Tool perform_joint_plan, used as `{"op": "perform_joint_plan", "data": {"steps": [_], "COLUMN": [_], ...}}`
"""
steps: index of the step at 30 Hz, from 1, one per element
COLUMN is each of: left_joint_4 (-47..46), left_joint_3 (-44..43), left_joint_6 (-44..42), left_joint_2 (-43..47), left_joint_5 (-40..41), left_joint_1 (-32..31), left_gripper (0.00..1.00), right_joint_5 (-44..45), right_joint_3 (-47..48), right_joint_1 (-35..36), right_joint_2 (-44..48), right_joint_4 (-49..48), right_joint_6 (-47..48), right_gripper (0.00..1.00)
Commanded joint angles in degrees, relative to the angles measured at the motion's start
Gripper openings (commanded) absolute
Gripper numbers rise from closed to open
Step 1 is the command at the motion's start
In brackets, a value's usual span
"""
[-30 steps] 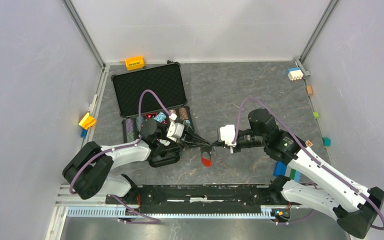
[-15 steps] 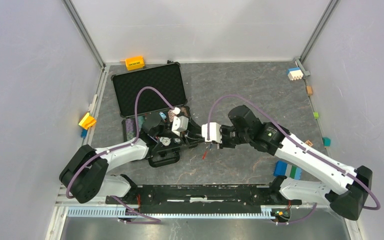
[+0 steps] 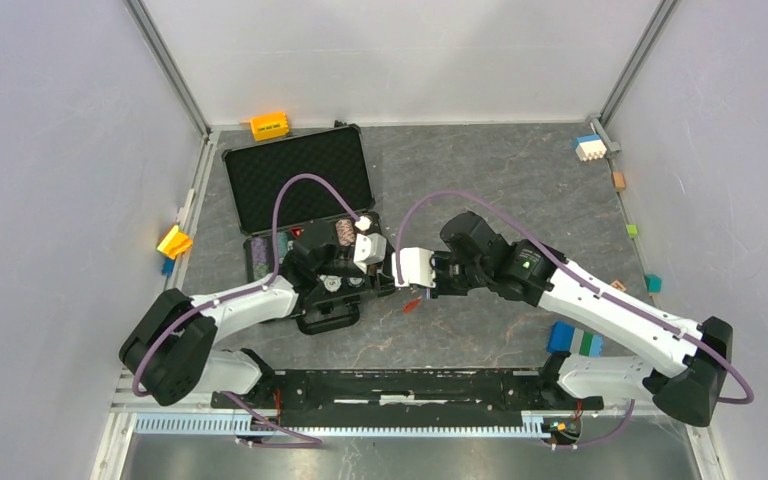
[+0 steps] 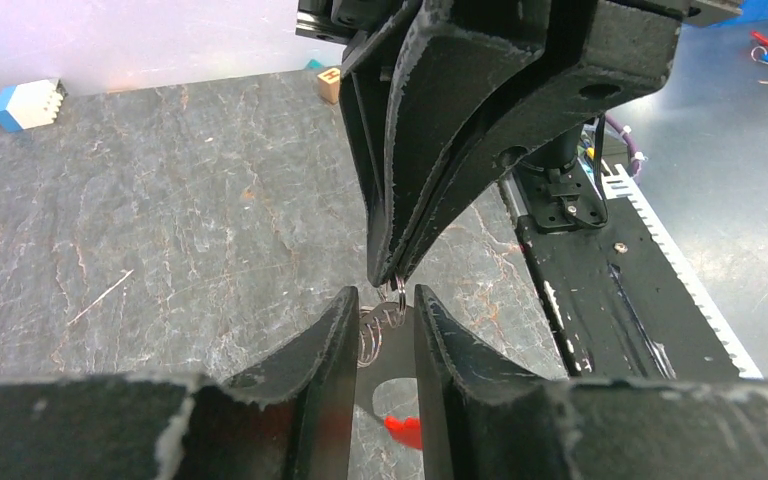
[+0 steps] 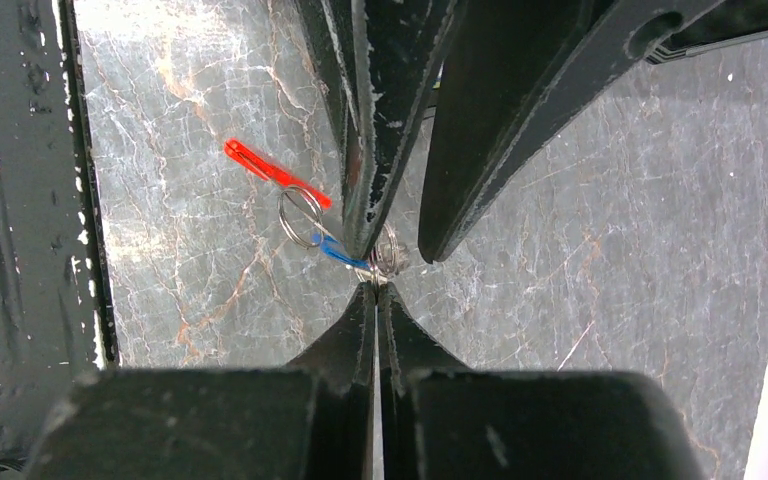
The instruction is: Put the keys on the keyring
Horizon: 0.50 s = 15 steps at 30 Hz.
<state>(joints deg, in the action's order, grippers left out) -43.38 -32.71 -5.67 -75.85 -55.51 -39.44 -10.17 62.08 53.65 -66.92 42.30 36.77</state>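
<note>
Left gripper point(image 4: 385, 296): reaches in from the left, with its tips at the meeting point of the two arms.
Left fingers point(image 4: 330, 360): held apart, and the silvery rings lie in the gap between them.
Right gripper point(image 5: 375, 288): reaches in from the right, tip to tip with the left gripper.
Right fingers point(image 5: 345, 345): pressed together, with a small silvery ring pinched at the very tips.
Keyring point(image 5: 300, 215): a short chain of small silvery metal rings with a flat bright red strip point(image 5: 275, 170) attached. It is held at one end ring by the right fingers, and the remaining rings and the strip trail toward the near side.
Keyring location: over the middle of the counter, nearer its near edge and just right of the black case. In the top view only the red strip point(image 3: 412, 303) can be made out, just beside the fingertips.
Key point(image 5: 340, 252): a tiny flat key with a bright blue plastic head. It is seen among the rings, just beside the pinched ring. Whether it is threaded on cannot be told.
Counter point(image 3: 480, 180): a dark grey slab with a marbled pattern.
Case point(image 3: 300, 180): a black hard case lying open on the left half, its foam-lined lid toward the far side.
Orange block point(image 3: 270, 125): at the far edge, just beyond the case lid.
Blue-and-white block point(image 3: 588, 147): at the far right corner, well apart from the grippers.
</note>
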Motion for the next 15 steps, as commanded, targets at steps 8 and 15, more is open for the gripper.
{"op": "perform_joint_plan", "data": {"steps": [8, 15], "left_joint_4": [-5.1, -6.0], "left_joint_3": [-1.8, -1.4], "left_joint_6": [-1.0, -1.5], "left_joint_2": [-2.1, -2.5], "left_joint_5": [-0.9, -1.3], "left_joint_1": [0.2, 0.0], "left_gripper": [0.30, 0.30], "right_joint_5": [-0.1, -1.9], "right_joint_3": [3.3, 3.0], "right_joint_1": [0.5, 0.5], "right_joint_2": [0.4, 0.6], "right_joint_4": [-0.9, -1.4], "right_joint_6": [-0.3, -0.7], "right_gripper": [0.00, 0.00]}}
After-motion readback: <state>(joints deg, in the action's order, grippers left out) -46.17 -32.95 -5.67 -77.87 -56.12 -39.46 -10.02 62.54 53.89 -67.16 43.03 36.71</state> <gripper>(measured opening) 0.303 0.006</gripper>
